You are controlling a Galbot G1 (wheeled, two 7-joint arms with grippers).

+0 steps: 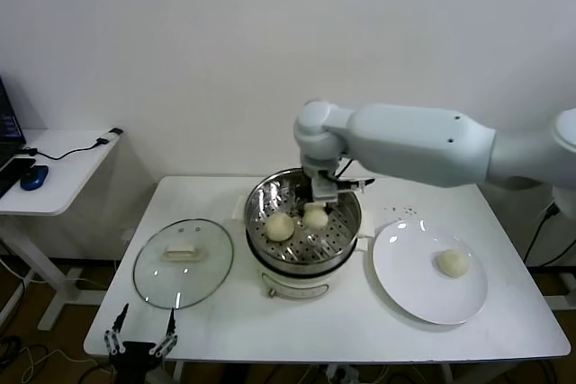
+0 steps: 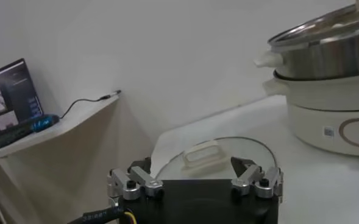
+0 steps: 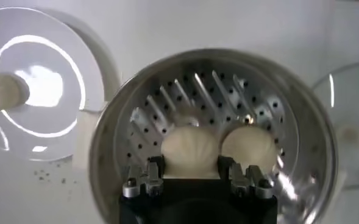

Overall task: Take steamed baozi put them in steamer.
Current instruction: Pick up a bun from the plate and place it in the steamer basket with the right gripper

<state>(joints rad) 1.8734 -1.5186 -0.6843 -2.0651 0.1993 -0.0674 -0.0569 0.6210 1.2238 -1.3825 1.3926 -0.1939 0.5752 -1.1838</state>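
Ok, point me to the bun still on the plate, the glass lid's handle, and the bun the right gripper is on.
Bun on the plate (image 1: pixel 453 263), head view, centre of its top.
Lid handle (image 1: pixel 184 252), head view, middle of the white bar.
Bun at the right gripper (image 3: pixel 190 151), right wrist view, its visible top between the fingers.

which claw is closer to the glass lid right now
Left. The left claw hangs just off the table edge beside the glass lid; the right claw is over the steamer.
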